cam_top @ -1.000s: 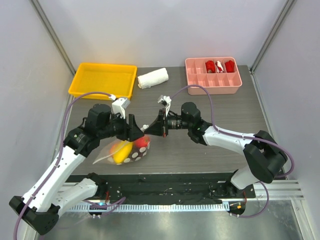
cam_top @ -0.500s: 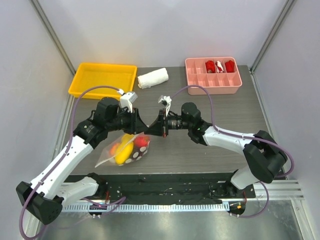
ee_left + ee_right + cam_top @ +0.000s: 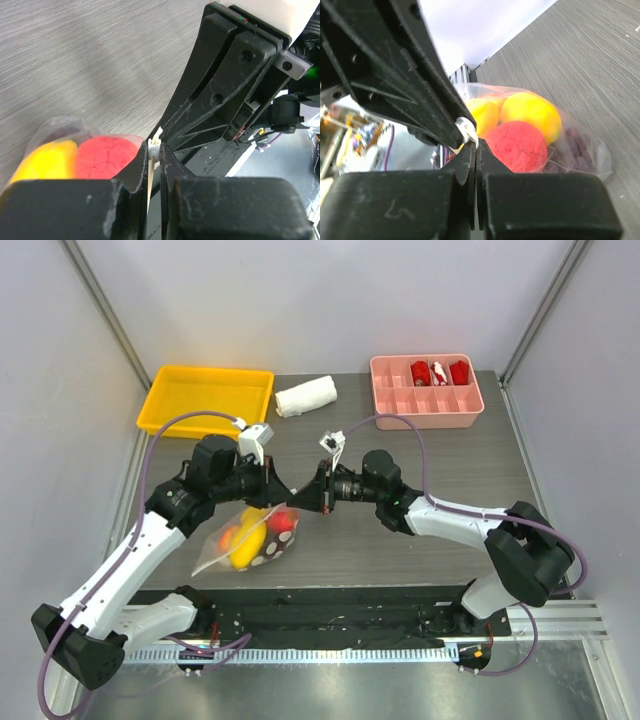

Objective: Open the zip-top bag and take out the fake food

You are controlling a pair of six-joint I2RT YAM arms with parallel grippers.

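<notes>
From above: left gripper point(image 3: 283, 502) and right gripper point(image 3: 304, 502) tip to tip at the mouth of the zip-top bag point(image 3: 266, 554), well above the table point(image 3: 430, 455) near its middle, with the fake food point(image 3: 243, 543) packed inside and the belly of the bag sagging toward the left arm. Risks a clash here, with fingers this crowded and any sideways pull dragging one tip across the other. From the left wrist: jaws pressed together on a thin pale strip of the bag's lip, right beside a red piece point(image 3: 107, 157) and a yellow piece point(image 3: 47, 162), with the other gripper's fingers touching or nearly so. Looks a shallow bite; could slip off the slick film once pulled, or could be holding both lips at once and so leave the seal shut. From the right wrist: jaws likewise closed, seemingly on the opposite lip, depth of bite hard to tell; red piece, yellow pieces and purple grapes point(image 3: 572, 145) crowded just behind the seal. Pulling apart too fast could tear the film, lift the whole bag off the table, or spill the fruit and send round pieces rolling. Pulling unevenly could twist the zip rather than part it.
</notes>
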